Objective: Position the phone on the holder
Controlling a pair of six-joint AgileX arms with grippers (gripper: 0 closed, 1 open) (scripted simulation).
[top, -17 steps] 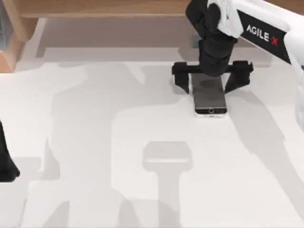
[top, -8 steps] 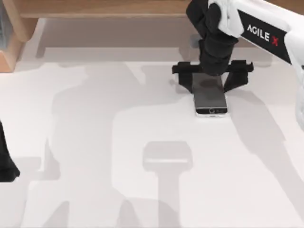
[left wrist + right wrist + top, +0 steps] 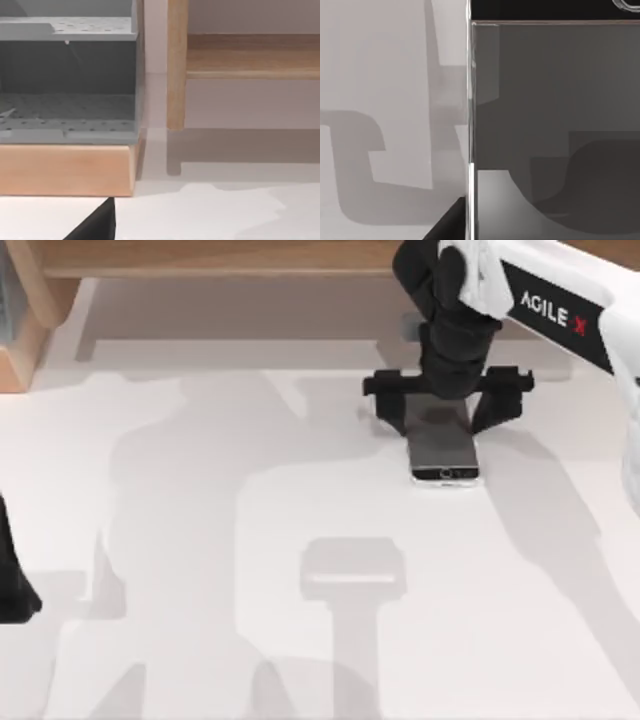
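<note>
You are looking at the right gripper point(image 3: 446, 405) hanging over the far part of the table point(image 3: 200, 490), toward its right side, with its 2 black fingers point(image 3: 385, 405) closed on the phone. The phone point(image 3: 443, 445) is lying flat on the table between those fingers, its far end tucked under the gripper body and its near end, the one carrying the round home button point(image 3: 445, 473), sticking out toward the near edge. The fingers are closed against the phone's long sides, so the gripper is clasping the phone. In the right wrist view the phone's dark glossy screen point(image 3: 555, 100) is sitting very close to the camera, with its silver rim point(image 3: 470, 100) running along the white table surface. The pale holder point(image 3: 352, 572) is resting well apart from the phone, nearer the near edge and around the table's middle. Your left arm point(image 3: 12, 575) is sitting parked at the table's left edge. Its wrist view is facing a grey perforated rack point(image 3: 67, 80) on a wooden base point(image 3: 67, 170) beside a wooden post point(image 3: 176, 65).
</note>
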